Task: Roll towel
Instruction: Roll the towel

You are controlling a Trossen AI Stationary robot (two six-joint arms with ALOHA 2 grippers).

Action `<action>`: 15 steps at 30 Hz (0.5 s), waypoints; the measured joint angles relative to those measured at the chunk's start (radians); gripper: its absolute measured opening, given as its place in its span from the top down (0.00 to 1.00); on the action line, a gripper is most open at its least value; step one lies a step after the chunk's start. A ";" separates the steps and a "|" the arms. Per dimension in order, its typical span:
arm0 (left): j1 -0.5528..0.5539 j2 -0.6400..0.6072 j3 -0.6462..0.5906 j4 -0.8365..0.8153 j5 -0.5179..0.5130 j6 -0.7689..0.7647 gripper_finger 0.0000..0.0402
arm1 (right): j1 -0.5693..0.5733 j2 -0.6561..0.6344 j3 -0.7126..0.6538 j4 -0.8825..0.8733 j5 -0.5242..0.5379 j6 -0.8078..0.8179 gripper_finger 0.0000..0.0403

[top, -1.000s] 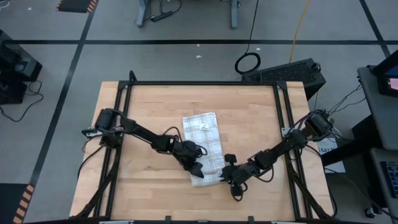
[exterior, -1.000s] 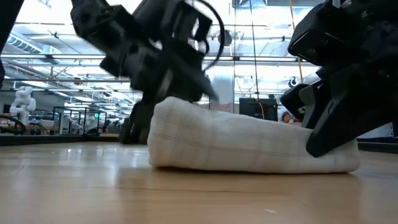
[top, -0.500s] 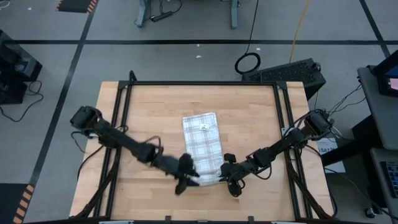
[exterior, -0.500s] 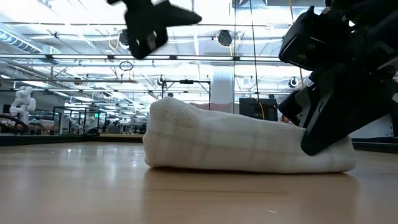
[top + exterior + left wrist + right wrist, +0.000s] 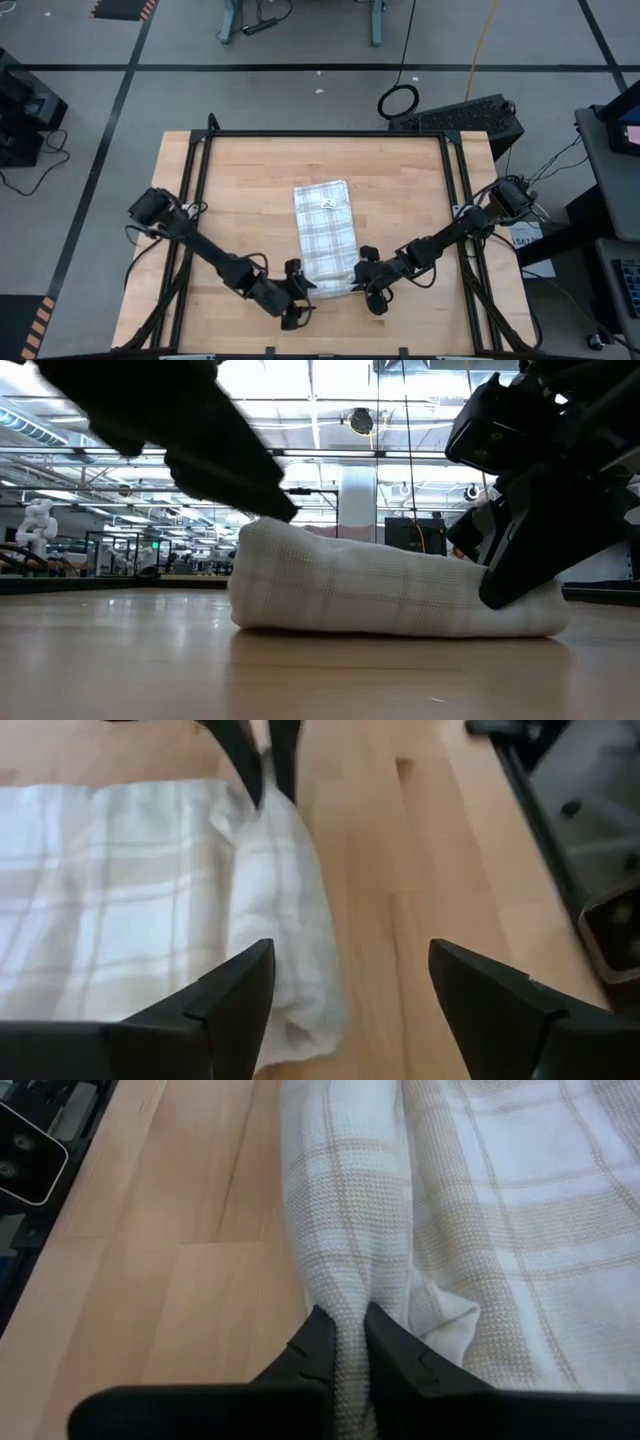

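The towel [image 5: 326, 230], white with a tan grid, lies flat on the table, and its near end is rolled into a thick roll [image 5: 390, 595]. My right gripper [image 5: 345, 1342] is shut on the roll's right end. My left gripper [image 5: 350, 995] stands open at the roll's left end [image 5: 290, 970]. One of its fingers hangs over the roll and the other over bare wood. In the low view its finger [image 5: 270, 500] sits right at the roll's top; whether it touches, I cannot tell. My right gripper pinches a bunched fold at the roll's right end [image 5: 345, 1295] between its two fingers, several layers thick. The fingers slant down from the table's far right and point along the roll. The roll rests on the table.
The towel's flat part [image 5: 322, 205] with a small label stretches toward the far edge. Bare wood [image 5: 240, 190] lies to the left and right of it. A black frame [image 5: 325, 133] borders the table.
My left gripper has come off the roll's left end, risen, swung toward the table's near edge and turned about its own line. It now stands beside that end. The roll has stayed on the table, almost where it was.
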 joint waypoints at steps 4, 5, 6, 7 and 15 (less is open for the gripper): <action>0.005 0.052 0.031 -0.006 -0.001 0.089 0.33 | 0.000 0.000 0.000 0.000 0.000 0.014 0.95; 0.007 0.065 0.038 -0.019 -0.004 0.091 0.33 | 0.000 0.000 0.000 0.000 0.000 0.017 0.95; 0.009 0.079 0.046 -0.028 -0.006 0.090 0.33 | 0.000 0.000 0.000 0.000 -0.001 0.018 0.94; 0.010 0.091 0.050 -0.037 -0.014 0.090 0.33 | 0.000 0.000 0.000 0.000 -0.001 0.019 0.94; 0.010 0.110 0.052 -0.074 -0.094 0.088 0.33 | -0.001 0.000 0.000 0.002 -0.020 0.038 0.94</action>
